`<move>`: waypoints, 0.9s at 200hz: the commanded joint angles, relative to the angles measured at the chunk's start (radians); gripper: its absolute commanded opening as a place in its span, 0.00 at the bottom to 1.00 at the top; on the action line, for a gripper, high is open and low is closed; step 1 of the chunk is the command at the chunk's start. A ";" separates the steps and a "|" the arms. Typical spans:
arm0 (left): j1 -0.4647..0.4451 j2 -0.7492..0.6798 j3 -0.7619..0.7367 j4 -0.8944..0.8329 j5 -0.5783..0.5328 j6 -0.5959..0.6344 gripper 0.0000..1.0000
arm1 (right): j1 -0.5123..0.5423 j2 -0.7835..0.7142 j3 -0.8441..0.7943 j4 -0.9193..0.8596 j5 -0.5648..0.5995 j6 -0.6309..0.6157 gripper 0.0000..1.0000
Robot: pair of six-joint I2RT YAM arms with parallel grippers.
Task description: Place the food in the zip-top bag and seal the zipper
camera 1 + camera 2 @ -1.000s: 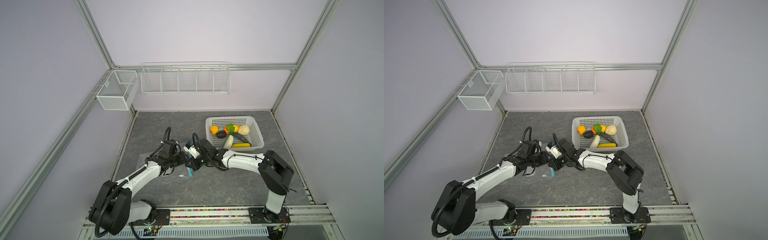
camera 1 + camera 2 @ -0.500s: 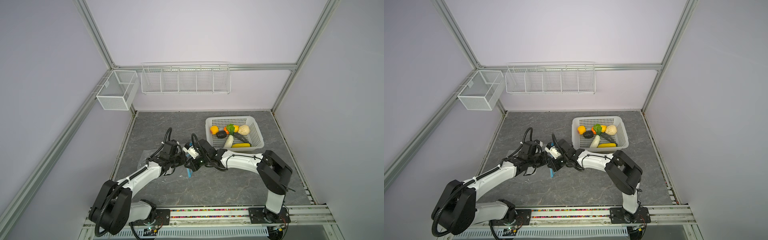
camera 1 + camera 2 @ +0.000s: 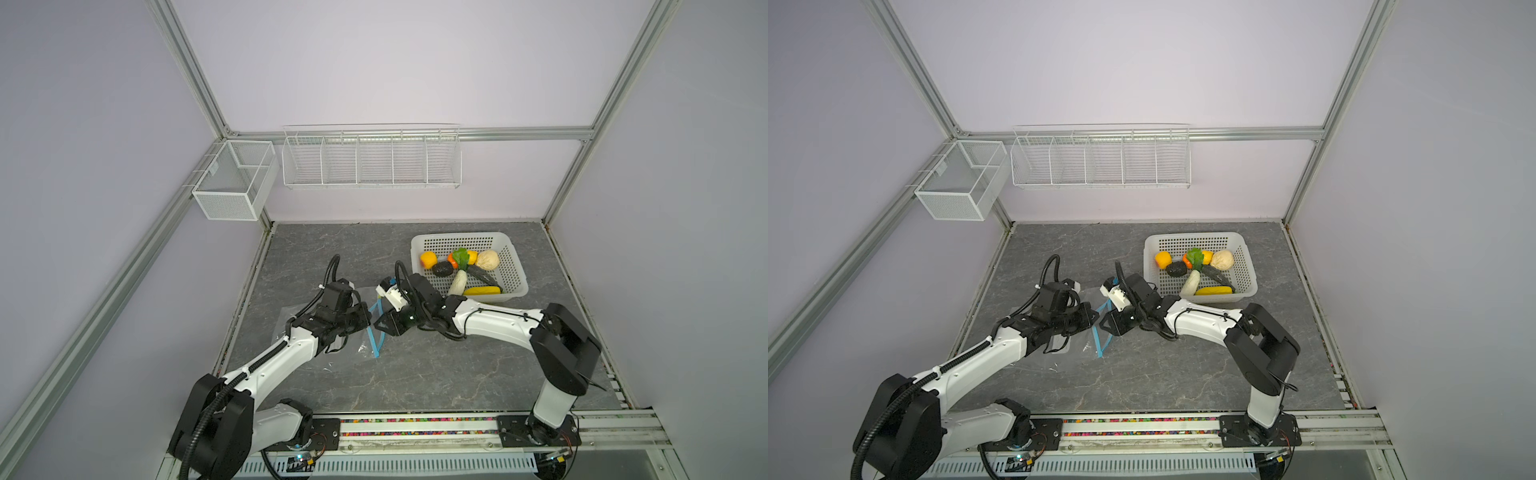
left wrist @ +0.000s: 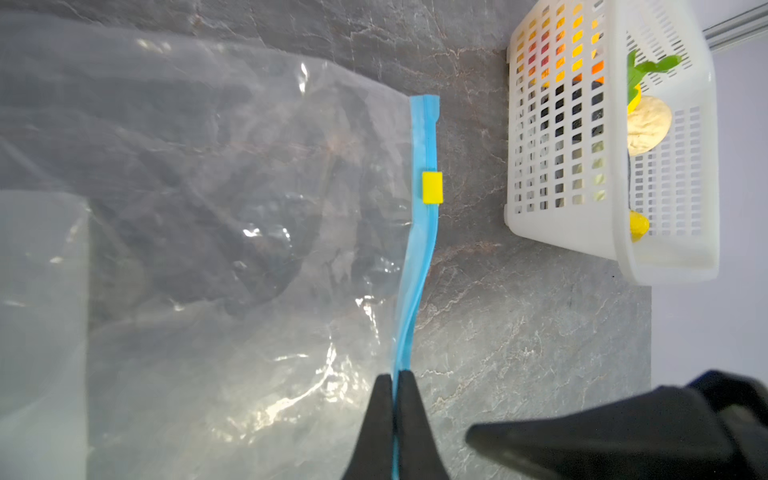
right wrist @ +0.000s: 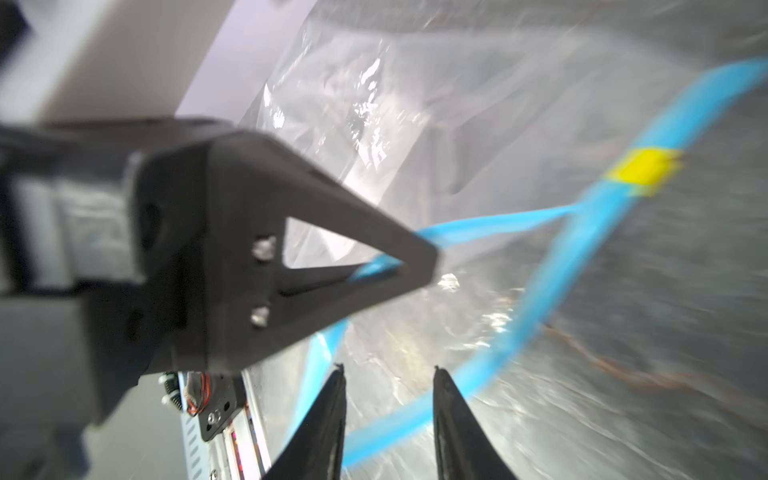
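Clear, crinkly plastic, blue-edged: the zip-top bag (image 4: 208, 187) lies empty at nine o'clock of the table (image 3: 415, 374). All the food (image 3: 460, 258) sits in the basket (image 3: 457, 237) at one o'clock. The left gripper (image 4: 395, 395) pinches one zipper (image 4: 419, 257) lip, and the right gripper (image 5: 388, 386) gapes, grasping nothing. Filling and sealing remain.
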 commanded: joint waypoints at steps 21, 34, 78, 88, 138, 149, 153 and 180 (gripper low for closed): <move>-0.002 -0.063 0.015 -0.056 -0.042 -0.020 0.00 | -0.057 -0.078 -0.042 -0.018 0.116 0.059 0.39; -0.001 -0.072 0.017 -0.057 -0.045 -0.023 0.00 | -0.067 -0.061 -0.029 -0.021 0.111 0.069 0.39; -0.001 -0.103 0.028 -0.066 -0.048 -0.031 0.00 | -0.071 0.042 0.070 -0.039 0.061 0.111 0.40; -0.001 -0.110 0.031 -0.067 -0.049 -0.032 0.00 | -0.071 0.066 0.089 -0.043 0.054 0.117 0.40; -0.002 -0.127 0.037 -0.070 -0.050 -0.029 0.00 | -0.083 0.146 0.147 -0.014 0.001 0.142 0.33; -0.001 -0.129 0.035 -0.071 -0.050 -0.028 0.00 | -0.085 0.156 0.153 -0.004 -0.009 0.148 0.31; -0.001 -0.128 0.035 -0.071 -0.051 -0.030 0.00 | -0.085 0.160 0.154 -0.001 -0.011 0.150 0.30; 0.000 -0.133 0.034 -0.068 -0.054 -0.030 0.00 | -0.085 0.175 0.162 0.013 -0.028 0.162 0.28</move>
